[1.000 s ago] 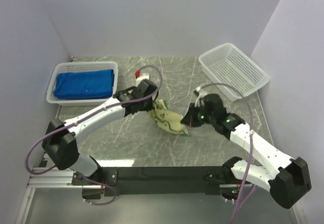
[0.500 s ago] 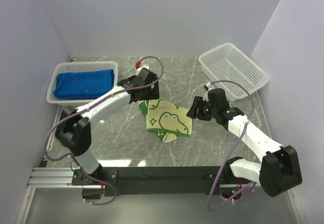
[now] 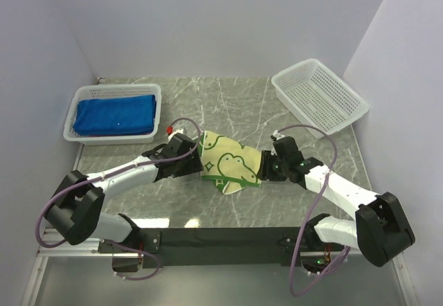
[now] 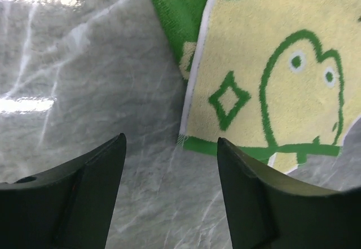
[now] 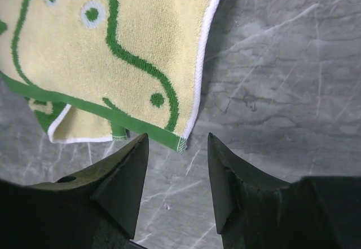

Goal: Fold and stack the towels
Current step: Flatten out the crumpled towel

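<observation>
A pale yellow towel point(image 3: 232, 162) with green frog motifs lies flat in the middle of the table, a lower layer peeking out at its near edge. My left gripper point(image 3: 196, 162) is low at its left edge, open and holding nothing. In the left wrist view the towel point(image 4: 271, 63) shows its pale yellow face point(image 4: 180, 12), with its corner just ahead of the gripper point(image 4: 171, 139). My right gripper point(image 3: 266, 167) is at the right edge, open. In the right wrist view a towel point(image 5: 124, 46) corner lies just ahead of the gripper point(image 5: 177, 138). Folded royal blue towels point(image 3: 114, 114) fill the left basket.
A white lattice basket point(image 3: 77, 105) holding the blue towels stands at the back left. A second white lattice basket point(image 3: 318, 97), with nothing in it, sits tilted at the back right. Grey marble tabletop point(image 3: 228, 105) surrounds the towel; walls close in on three sides.
A second ago the yellow towel hung bunched between both shut grippers. It was spread out and let go, and both open grippers have dropped low beside its left and right edges.
</observation>
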You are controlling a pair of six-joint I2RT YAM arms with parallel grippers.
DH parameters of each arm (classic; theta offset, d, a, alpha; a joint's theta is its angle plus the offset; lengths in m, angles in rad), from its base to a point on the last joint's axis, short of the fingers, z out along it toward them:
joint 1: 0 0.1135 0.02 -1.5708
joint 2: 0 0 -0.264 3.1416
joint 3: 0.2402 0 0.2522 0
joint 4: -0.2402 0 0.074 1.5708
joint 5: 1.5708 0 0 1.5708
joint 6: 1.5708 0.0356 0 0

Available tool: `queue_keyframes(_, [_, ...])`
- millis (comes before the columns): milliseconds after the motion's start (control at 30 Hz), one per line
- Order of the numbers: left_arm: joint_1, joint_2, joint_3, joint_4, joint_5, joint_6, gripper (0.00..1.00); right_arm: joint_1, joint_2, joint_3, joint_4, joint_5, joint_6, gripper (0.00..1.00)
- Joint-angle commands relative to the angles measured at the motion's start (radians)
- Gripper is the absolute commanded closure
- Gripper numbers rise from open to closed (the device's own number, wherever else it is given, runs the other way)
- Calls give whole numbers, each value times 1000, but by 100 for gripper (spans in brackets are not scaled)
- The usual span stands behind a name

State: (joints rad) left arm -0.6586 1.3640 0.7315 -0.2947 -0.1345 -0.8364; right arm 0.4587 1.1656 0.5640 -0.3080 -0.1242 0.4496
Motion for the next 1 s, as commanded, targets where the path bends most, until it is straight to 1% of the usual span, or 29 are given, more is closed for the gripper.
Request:
queue_keyframes(0, [-7,-16,-13,153,35,-72,30,38,14,7,38,87,34,47])
queue_keyframes(67, [-7,-6,-40,173,35,-93,33,61,29,11,40,116,41,48])
queue_keyframes(100, [-7,1,-47,181,41,-99,36,70,34,14,38,123,46,48])
queue_keyframes(167, [-10,32,-57,206,50,-110,38,95,54,22,32,162,49,47])
queue_keyframes(233, [-18,72,-49,204,44,-115,43,103,68,25,29,176,55,48])
queue_keyframes(267, [-30,84,-46,200,41,-116,48,112,71,25,29,184,58,48])
queue_keyframes(300, [-36,96,-41,197,36,-113,48,113,72,25,29,204,61,48])
queue_keyframes(433, [-76,156,2,145,-7,-113,49,138,98,33,21,230,67,50])
queue_keyframes(600, [-131,184,37,51,-98,-116,49,181,141,59,-3,262,80,51])
queue_keyframes(900, [-170,208,75,-27,-168,-116,50,250,287,106,-78,288,119,51])
queue_keyframes(967, [-174,210,80,-40,-175,-118,50,270,327,117,-98,297,129,53])
